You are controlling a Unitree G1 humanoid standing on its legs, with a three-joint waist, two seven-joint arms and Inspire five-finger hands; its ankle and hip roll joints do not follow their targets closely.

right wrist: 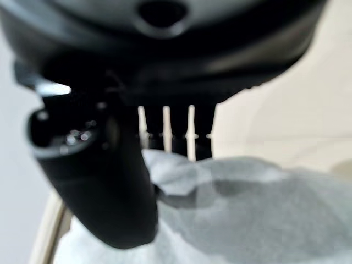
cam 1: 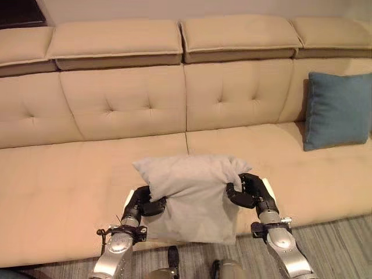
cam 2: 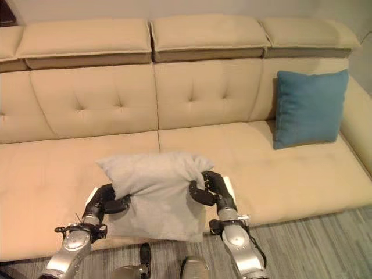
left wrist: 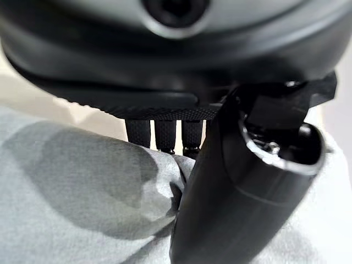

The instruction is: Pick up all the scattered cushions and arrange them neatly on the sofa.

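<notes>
A light grey cushion [cam 1: 189, 195] hangs between my two hands over the front edge of the beige sofa [cam 1: 70, 192]. My left hand [cam 1: 143, 203] is shut on the cushion's left side, thumb [left wrist: 231, 209] pinching the grey cloth [left wrist: 71, 192] against the fingers. My right hand [cam 1: 247, 190] is shut on the cushion's right side, its thumb [right wrist: 110, 181] pressed into the fabric [right wrist: 247, 209]. The cushion's lower part droops past the seat edge. A blue cushion [cam 1: 337, 110] stands upright against the sofa's backrest at the far right.
The sofa's seat [cam 2: 52, 174] stretches wide to the left and behind the grey cushion, with tufted back panels [cam 1: 122, 104] and headrests [cam 1: 116, 38] above. Grey striped carpet [cam 1: 343, 244] lies in front of the sofa.
</notes>
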